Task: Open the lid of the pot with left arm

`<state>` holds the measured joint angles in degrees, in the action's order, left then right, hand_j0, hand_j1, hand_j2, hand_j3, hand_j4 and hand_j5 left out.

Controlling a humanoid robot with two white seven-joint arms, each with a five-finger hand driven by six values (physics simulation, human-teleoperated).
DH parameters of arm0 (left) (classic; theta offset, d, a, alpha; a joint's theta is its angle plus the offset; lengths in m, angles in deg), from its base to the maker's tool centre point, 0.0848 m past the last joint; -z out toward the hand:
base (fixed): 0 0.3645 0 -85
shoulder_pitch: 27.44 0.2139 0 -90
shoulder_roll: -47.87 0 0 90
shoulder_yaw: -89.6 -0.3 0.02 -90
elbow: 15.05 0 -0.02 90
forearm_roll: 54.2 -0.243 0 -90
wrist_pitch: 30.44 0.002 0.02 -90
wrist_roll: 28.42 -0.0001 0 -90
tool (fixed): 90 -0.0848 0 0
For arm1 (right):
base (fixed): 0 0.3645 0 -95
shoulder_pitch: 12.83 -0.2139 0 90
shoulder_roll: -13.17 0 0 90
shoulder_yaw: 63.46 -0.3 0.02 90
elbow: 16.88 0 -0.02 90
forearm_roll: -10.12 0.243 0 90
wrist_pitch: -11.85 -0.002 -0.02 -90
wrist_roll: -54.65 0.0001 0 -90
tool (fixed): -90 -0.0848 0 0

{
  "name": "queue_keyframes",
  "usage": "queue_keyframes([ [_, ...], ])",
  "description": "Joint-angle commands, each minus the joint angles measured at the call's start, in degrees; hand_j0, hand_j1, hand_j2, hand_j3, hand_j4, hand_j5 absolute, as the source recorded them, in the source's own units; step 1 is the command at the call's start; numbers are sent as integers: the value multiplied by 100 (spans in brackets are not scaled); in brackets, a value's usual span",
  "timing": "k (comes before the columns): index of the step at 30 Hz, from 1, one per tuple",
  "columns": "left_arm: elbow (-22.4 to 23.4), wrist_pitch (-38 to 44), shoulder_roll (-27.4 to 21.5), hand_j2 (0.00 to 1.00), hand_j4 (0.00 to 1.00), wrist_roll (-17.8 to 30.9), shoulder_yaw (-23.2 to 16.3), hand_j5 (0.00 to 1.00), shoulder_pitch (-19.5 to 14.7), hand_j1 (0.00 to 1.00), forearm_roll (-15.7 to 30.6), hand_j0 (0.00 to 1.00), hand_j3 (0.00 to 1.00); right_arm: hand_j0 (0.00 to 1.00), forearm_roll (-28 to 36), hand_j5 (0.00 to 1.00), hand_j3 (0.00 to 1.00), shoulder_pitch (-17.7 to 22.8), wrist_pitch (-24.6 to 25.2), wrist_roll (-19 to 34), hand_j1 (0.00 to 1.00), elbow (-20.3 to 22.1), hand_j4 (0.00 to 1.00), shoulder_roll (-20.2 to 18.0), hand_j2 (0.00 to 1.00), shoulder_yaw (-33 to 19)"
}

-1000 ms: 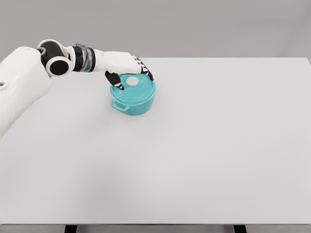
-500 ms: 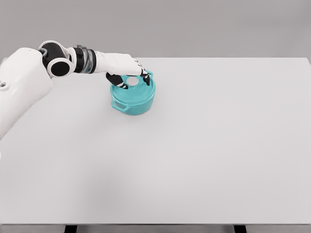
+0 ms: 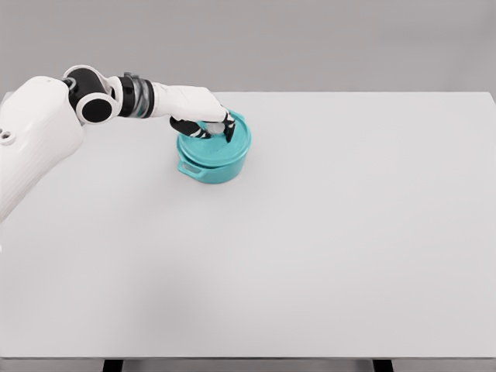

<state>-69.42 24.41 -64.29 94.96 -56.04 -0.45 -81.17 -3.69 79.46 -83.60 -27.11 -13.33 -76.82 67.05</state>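
A teal pot with side handles stands on the white table, left of centre toward the back. Its teal lid sits tilted, raised at the right rear edge. My left hand reaches in from the left and its fingers are curled around the lid's white knob, which still shows between them. The right arm is out of view.
Only the pot stands on the table. The table's far edge runs just behind the pot, with a grey wall beyond it.
The left hand's fingers have closed from a spread pose over the lid onto its knob. The lid has tipped up and shifted slightly to the right.
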Motion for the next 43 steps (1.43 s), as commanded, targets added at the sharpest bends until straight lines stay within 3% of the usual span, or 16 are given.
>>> queue_keyframes([
  [1, -3, 14, -8, 50, 50, 1, 9, 50, 0, 50, 34, 50, 50, 100, 0, 100, 100, 0, -1, 2, 100, -3, 100, -1, 100, 1],
  [6, -21, 14, -87, 49, 49, 1, 27, 49, -97, 49, 43, 49, 49, 100, 0, 100, 100, 0, -1, 2, 100, -3, 100, -1, 100, 1],
  [14, -74, 14, -1493, 49, 49, -60, 53, 49, -106, 49, 25, 49, 49, 100, 0, 100, 100, 9, -1, 2, 100, -3, 100, -1, 100, 1],
  [18, -65, 14, -1775, 51, 51, -60, 80, 51, -9, 51, 16, 51, 51, 100, 0, 100, 100, 0, -1, 2, 100, 6, 100, -1, 100, 1],
  [20, -65, 14, -1766, 58, 58, -60, 80, 58, 0, 58, 25, 58, 58, 100, 0, 100, 100, 0, -1, 2, 100, 6, 100, -1, 100, 1],
  [21, -65, 14, -1757, 68, 68, -51, 80, 68, 0, 68, 25, 68, 68, 100, 0, 100, 100, 9, -1, 2, 100, -3, 100, -1, 100, 1],
  [22, -56, 14, -1740, 88, 88, -60, 80, 88, 0, 88, 34, 88, 88, 100, 0, 100, 100, 0, -1, 2, 100, -3, 100, -1, 100, 1],
  [24, -56, 14, -1722, 99, 99, -52, 80, 99, 61, 99, 34, 99, 99, 100, 0, 100, 100, 0, -1, 2, 100, -3, 100, -1, 100, 1],
  [33, 23, 14, -1766, 100, 100, -60, 97, 100, 123, 100, 148, 100, 100, 100, 0, 100, 100, 0, -1, 2, 100, -3, 100, -1, 100, 1],
  [36, 840, 14, -1907, 100, 100, -60, 361, 100, 158, 100, 878, 100, 100, 100, 0, 100, 100, 0, -1, 2, 100, -3, 100, -1, 100, 1],
  [43, 1447, 14, -2074, 100, 100, -78, 493, 100, 158, 100, 895, 100, 100, 100, 0, 100, 100, 0, -1, 2, 100, 6, 100, -1, 100, 1],
])
